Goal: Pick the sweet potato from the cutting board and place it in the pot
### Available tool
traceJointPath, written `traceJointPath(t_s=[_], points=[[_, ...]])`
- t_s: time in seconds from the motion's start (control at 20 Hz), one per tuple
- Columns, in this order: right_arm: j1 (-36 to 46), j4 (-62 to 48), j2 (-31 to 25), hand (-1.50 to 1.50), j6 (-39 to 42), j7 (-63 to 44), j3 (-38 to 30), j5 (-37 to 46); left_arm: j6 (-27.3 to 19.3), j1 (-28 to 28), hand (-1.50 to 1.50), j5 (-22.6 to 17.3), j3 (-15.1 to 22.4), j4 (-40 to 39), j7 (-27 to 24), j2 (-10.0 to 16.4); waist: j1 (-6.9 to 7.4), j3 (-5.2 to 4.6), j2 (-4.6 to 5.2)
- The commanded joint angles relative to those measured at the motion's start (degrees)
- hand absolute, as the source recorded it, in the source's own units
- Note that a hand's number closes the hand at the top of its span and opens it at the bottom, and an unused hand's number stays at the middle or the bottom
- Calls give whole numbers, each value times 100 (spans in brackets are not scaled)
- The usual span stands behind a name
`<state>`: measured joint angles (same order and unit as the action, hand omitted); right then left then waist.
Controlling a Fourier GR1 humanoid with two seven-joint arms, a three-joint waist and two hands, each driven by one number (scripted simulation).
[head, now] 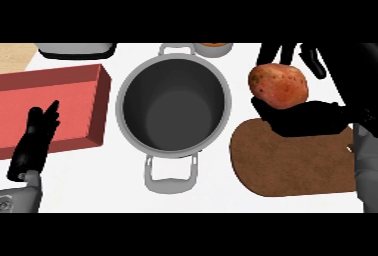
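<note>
The sweet potato [278,85], reddish-orange and speckled, is lifted off the brown cutting board [295,162] at the right. My right hand [310,117] is curled round it from below and behind, with fingers showing above it. The grey pot [174,102] stands in the middle, dark inside, with handles at its far and near sides. The potato hangs just right of the pot's rim. My left hand [35,140] rests open at the left, fingers up, over the red tray.
A red tray [55,107] lies left of the pot, close to its rim. At the back edge stand a grey dish [77,49] and a small bowl [214,47]. A wooden surface [15,57] shows at the far left corner.
</note>
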<state>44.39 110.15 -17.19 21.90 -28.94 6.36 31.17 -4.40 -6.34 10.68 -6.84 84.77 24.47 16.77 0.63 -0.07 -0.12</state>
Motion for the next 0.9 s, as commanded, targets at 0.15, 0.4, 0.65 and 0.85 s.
traceJointPath(t_s=[0.15, 0.4, 0.65, 0.85], points=[[622, -1093, 876, 150, -93, -421, 684, 398, 134, 0, 0, -23, -41, 128, 47, 22, 4, 4, 12], [991, -2374, 1353, 150, -208, -189, 940, 603, 300, 6, 0, -137, -244, -179, -223, 182, 39, 2, 29], [969, -3576, 1703, 150, -663, -79, 808, 459, 72, -99, 0, 71, -111, -241, -179, -28, 58, 4, 50], [633, -3676, 1713, -150, -1314, -32, 1314, -127, 325, 276, 0, -160, -292, -154, -494, 87, 64, 4, 28]])
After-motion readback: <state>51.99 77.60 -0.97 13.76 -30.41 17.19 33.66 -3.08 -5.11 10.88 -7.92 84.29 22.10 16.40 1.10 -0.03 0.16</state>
